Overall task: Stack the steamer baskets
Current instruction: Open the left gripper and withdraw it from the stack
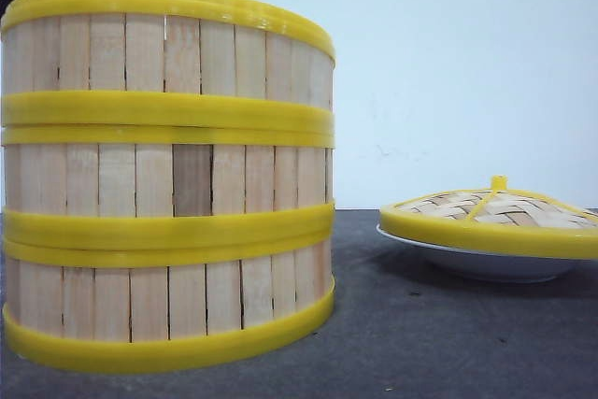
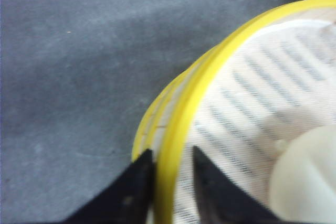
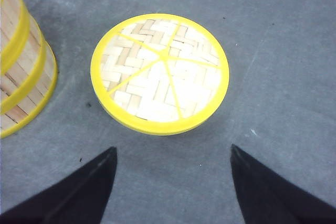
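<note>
Three steamer baskets [image 1: 168, 184] stand stacked in one column at the left of the front view; their side also shows in the right wrist view [image 3: 21, 72]. My left gripper [image 2: 172, 153] is at the top basket's yellow rim [image 2: 210, 72], one finger outside the wall and one inside. The outer finger touches the rim, and a narrow gap shows beside the inner finger. That view is blurred. My right gripper [image 3: 173, 153] hangs open over bare table, holding nothing.
A domed woven lid [image 1: 495, 212] with yellow rim lies on a white plate [image 1: 486, 263] to the right of the stack; the right wrist view shows the lid [image 3: 160, 72] too. A pale round thing [image 2: 304, 182] lies inside the top basket. The table is dark grey [image 1: 420, 343].
</note>
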